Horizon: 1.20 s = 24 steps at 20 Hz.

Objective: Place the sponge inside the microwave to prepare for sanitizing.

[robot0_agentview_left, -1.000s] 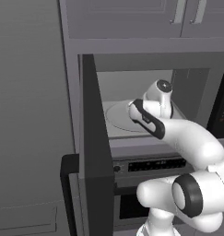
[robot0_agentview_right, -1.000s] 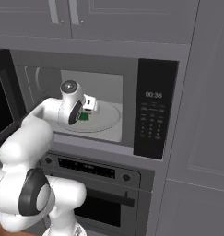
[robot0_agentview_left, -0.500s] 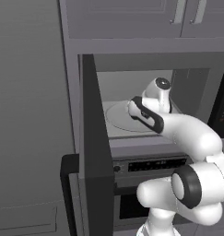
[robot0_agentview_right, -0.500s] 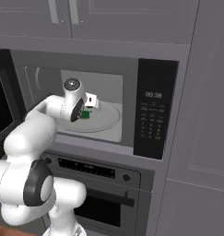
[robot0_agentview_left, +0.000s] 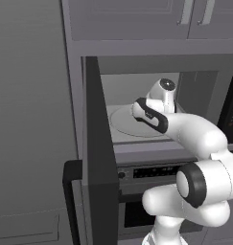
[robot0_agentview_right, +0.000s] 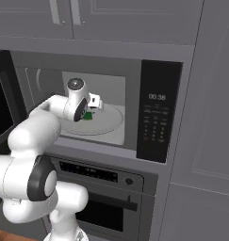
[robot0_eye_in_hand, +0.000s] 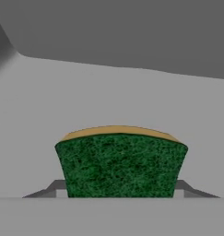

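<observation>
Gripper: your gripper (robot0_agentview_right: 93,109) is inside the microwave (robot0_agentview_right: 111,75) cavity, jaws closed on the sponge (robot0_eye_in_hand: 120,163).
Sponge: held between the fingertips — green face toward the hand camera, yellow layer along its far edge; it shows as a green patch just below the gripper.
Turntable (robot0_agentview_right: 109,123): directly under the gripper; contact with the sponge cannot be told.
Door (robot0_agentview_left: 99,158): swung open to your left — well apart from the gripper.
Keypad panel (robot0_agentview_right: 156,120): to the gripper's right.

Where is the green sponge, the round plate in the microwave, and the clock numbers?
sponge (robot0_eye_in_hand: 120,166), hand view, on its green scrubby face.
turntable (robot0_agentview_right: 109,123), right base view, on its bare right part.
clock display (robot0_agentview_right: 157,97), right base view, on the digits atop the keypad panel.
</observation>
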Available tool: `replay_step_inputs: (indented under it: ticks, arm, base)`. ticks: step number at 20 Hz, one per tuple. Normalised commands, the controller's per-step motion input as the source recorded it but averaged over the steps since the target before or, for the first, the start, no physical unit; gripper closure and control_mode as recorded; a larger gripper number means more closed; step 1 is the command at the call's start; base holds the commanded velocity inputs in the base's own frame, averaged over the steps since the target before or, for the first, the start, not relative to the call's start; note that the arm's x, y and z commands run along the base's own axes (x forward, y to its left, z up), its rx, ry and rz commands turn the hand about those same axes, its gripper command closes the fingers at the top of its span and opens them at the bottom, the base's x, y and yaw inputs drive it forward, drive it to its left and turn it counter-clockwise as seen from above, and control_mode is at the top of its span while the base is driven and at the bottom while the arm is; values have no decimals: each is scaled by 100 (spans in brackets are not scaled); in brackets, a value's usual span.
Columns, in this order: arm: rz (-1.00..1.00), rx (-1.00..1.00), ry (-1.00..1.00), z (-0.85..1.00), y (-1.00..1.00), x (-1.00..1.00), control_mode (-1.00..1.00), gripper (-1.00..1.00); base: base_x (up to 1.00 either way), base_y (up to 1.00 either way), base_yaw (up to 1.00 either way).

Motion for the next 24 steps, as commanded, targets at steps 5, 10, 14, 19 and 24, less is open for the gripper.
replay_step_inputs:
  ticks: [5, 10, 14, 19, 24]
  arm:
    - [0, 0, -1, -24, 0, 1, -100, 100]
    - [0, 0, 0, -22, 0, 2, -100, -100]
    - [0, 0, 0, -3, 0, 2, -100, -100]
    - [0, 0, 0, 0, 0, -1, -100, -100]
    - [-1, 0, -4, 7, 0, -13, -100, -100]
  base:
    - [0, 0, 0]
    - [0, 0, 0]
    - [0, 0, 0]
    - [0, 0, 0]
    - [0, 0, 0]
